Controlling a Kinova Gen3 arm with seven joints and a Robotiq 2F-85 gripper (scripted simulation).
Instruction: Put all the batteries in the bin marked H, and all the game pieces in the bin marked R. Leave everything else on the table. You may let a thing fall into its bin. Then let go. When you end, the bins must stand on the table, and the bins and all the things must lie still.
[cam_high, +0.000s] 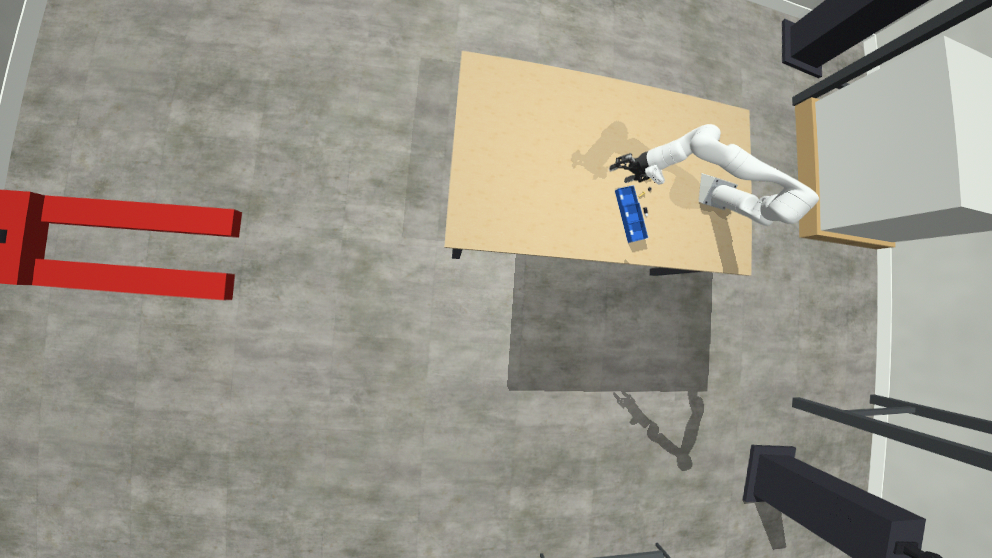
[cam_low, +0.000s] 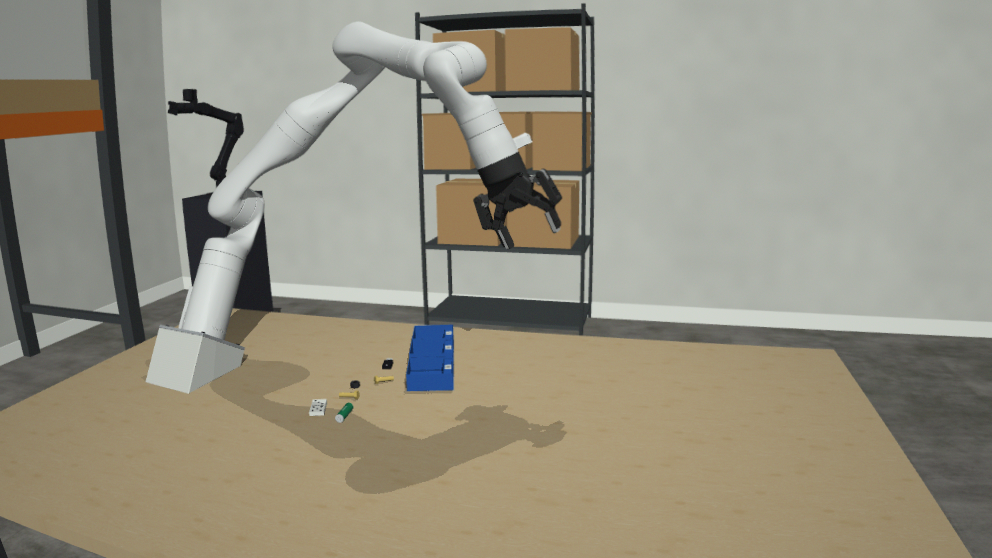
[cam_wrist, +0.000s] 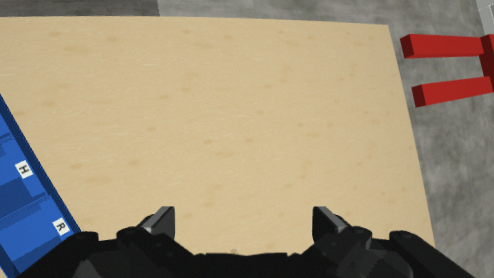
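My gripper (cam_high: 619, 174) (cam_low: 530, 237) (cam_wrist: 244, 222) is open and empty, high above the table. A blue row of three bins stands on the table; the R bin (cam_low: 430, 381) (cam_wrist: 30, 240) is at the near end in the exterior view, with the H bin (cam_wrist: 17, 195) in the middle. A green cylindrical battery (cam_low: 344, 412) lies left of the bins in the exterior view. Beside it lies a white piece with black dots (cam_low: 317, 407), apparently a game piece. A small black round thing (cam_low: 355, 383) and a small black block (cam_low: 387, 363) lie nearby; their kinds are unclear.
Two yellow bolts (cam_low: 348, 394) (cam_low: 383, 379) lie among the small things, left of the bins in the exterior view. The table (cam_high: 520, 138) (cam_low: 659, 451) (cam_wrist: 250, 75) also carries the arm's base (cam_low: 187, 360). The third, far bin (cam_low: 431, 335) has an unreadable label.
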